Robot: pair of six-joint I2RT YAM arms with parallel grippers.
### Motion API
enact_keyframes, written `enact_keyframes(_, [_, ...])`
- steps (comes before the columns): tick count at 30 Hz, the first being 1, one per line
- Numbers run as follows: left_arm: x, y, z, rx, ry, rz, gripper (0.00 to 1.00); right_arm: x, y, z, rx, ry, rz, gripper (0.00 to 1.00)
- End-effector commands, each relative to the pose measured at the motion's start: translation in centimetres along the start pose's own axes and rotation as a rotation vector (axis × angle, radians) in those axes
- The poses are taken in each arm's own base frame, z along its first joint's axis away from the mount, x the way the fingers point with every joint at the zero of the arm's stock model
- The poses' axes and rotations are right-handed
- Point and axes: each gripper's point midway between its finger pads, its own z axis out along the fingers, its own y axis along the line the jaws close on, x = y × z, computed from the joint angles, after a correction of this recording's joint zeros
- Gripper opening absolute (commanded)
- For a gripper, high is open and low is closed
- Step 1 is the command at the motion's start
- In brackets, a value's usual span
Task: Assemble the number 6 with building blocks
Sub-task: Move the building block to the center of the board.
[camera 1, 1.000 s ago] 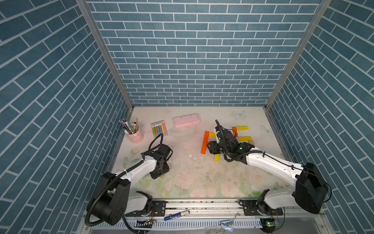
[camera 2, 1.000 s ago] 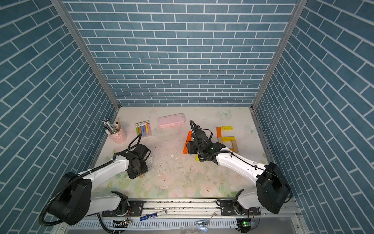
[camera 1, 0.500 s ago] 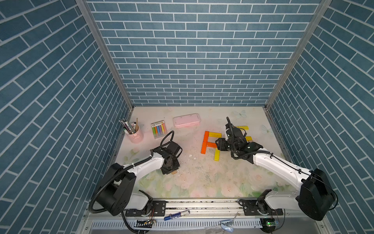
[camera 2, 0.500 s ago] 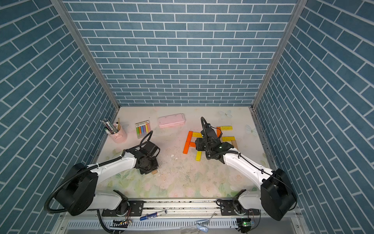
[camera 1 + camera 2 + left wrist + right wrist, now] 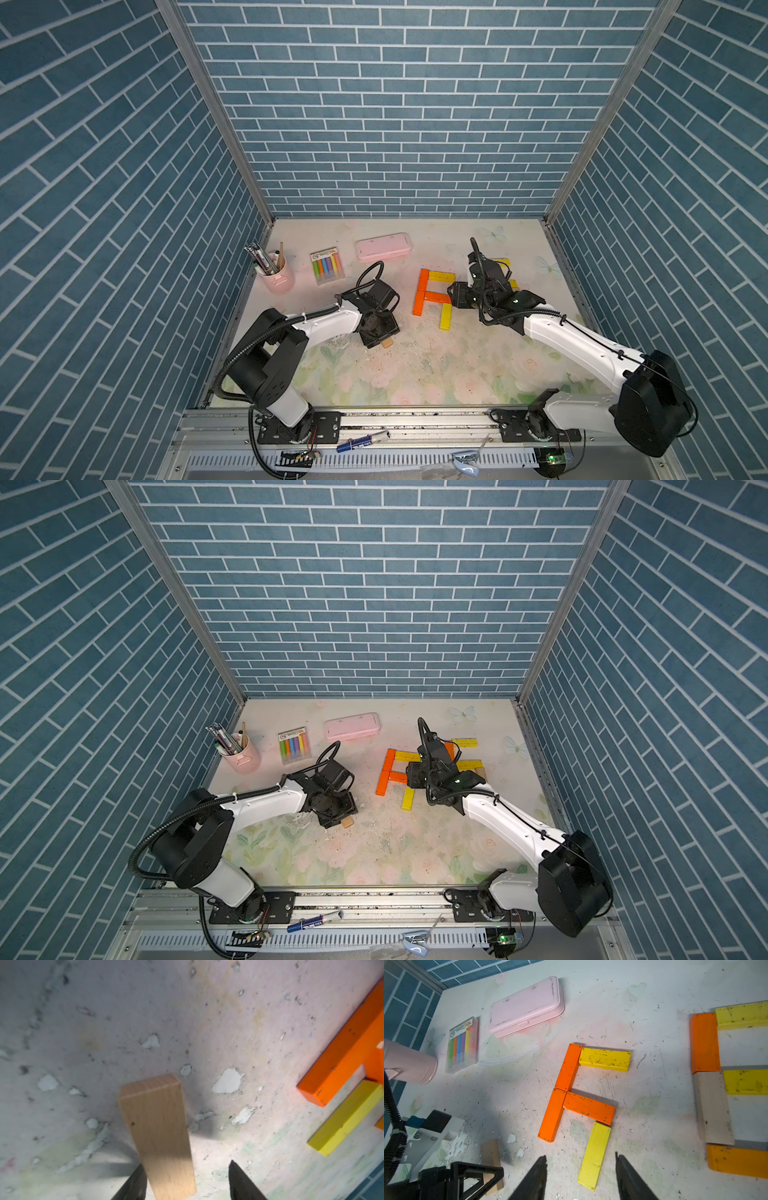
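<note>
1. Tan block (image 5: 155,1126): lies flat on table (image 5: 415,374), apart from the figure, toward the left arm's side. Judged to be stock for the missing stroke.
2. Left gripper (image 5: 186,1162): straddles tan block's near end, jaws partly apart. One finger (image 5: 135,1180) sits hard by the block's side (contact not certain), with a clear gap at the other. Grips nothing, by the look of it. Lined up along the block, probably so that a squeeze takes the long sides.
3. Figure, right wrist view: upper orange (image 5: 569,1067) and lower orange (image 5: 553,1114) laid end to end as spine. Top yellow (image 5: 605,1059) butts the spine's head. Mid orange (image 5: 588,1108) branches from the joint. Yellow leg (image 5: 595,1155) drops from mid orange's far end. Reads as a 6 lacking its bottom stroke.
4. Right gripper (image 5: 580,1155): about half open over yellow leg's free end, daylight on both sides, holds nothing. Likely there to square the leg, which slants a little.
5. Space between the two lower feet: open, judged to suit one bar, hence tan block's probable destination.
6. Side group (image 5: 705,1043): orange, yellow and pale bars in a separate pattern beyond the figure, partly out of frame, touched by neither gripper.
</note>
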Motion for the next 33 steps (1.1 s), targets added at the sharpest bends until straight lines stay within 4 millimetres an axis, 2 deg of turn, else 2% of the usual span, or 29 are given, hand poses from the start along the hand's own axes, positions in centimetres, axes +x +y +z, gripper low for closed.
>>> enact_keyframes(1, [0.0,-0.4,-1.2,0.007,0.024,0.047,0.69,-0.4,0.5,0.0,-0.011,0.014,-0.054,0.56])
enact_keyframes(3, [-0.7,0.0,-2.6,0.01,0.014,0.065,0.7,-0.2,1.1,0.4,-0.027,0.03,-0.066,0.58])
enact_keyframes(6, [-2.0,1.8,-4.7,-0.003,-0.016,0.066,0.74,0.2,2.6,1.5,-0.037,0.055,-0.101,0.59])
enact_keyframes(10, [-4.1,4.9,-7.6,-0.036,-0.06,0.041,0.77,1.6,6.1,3.4,-0.078,0.104,-0.174,0.61])
enact_keyframes(15, [-6.3,7.9,-11.2,-0.085,-0.132,0.013,0.85,4.8,11.3,6.8,-0.137,0.223,-0.287,0.63])
enact_keyframes(19, [-7.7,10.4,-14.0,-0.155,-0.2,-0.007,0.93,7.9,14.5,8.8,-0.156,0.321,-0.408,0.63])
enact_keyframes(25, [-9.2,13.2,-16.2,-0.162,-0.267,-0.077,0.93,11.2,16.7,10.2,-0.186,0.451,-0.505,0.6])
enact_keyframes(33, [-10.1,14.4,-17.0,-0.141,-0.286,-0.108,0.93,14.0,17.9,10.8,-0.202,0.565,-0.574,0.58])
